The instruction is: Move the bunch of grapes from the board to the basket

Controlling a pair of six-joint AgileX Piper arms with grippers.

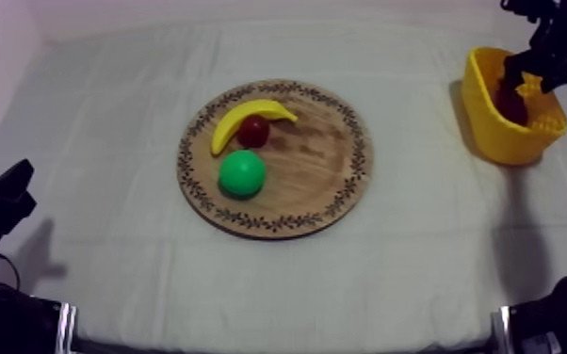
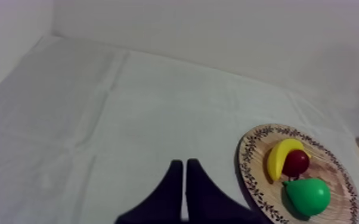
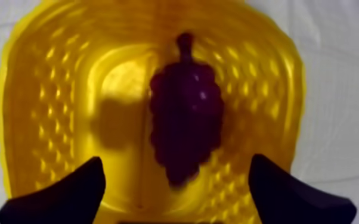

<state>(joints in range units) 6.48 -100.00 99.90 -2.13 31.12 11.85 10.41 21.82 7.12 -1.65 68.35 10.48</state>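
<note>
Right wrist view looks straight down into the yellow plastic basket with perforated walls (image 3: 45,89), and the dark purple bunch of toy grapes (image 3: 185,119) lies on its floor, stem pointing toward twelve o'clock. My right gripper (image 3: 176,179) hangs above it with its two black fingers (image 3: 68,190) spread wide. Nothing is between them, and neither touches the fruit.

In the top view the basket sits at about two o'clock from the round wooden board with the patterned rim (image 1: 325,160), well apart from it. The right arm comes down over the basket's open mouth.

The board carries no grapes. On it are:
- a yellow toy banana (image 1: 240,118) at about eleven o'clock of the board's centre
- a small red fruit (image 1: 254,131) tucked against the banana's inner curve
- a green toy pear (image 1: 242,173) at about eight o'clock

My left gripper (image 2: 185,173) rests low over the grey-white cloth (image 1: 419,264), at roughly eight o'clock from the board. Its fingers lie together as a narrow wedge and hold nothing.

I judge the placing step to be at its end: the bunch is down inside the basket and free of the fingers, so the task looks all but complete.

The next move calls for lifting the right arm straight up. The open fingers should stay clear of the basket's rim and walls so the light basket is not dragged or tipped. The arm can then draw back to its rest side. The left arm need not move.
</note>
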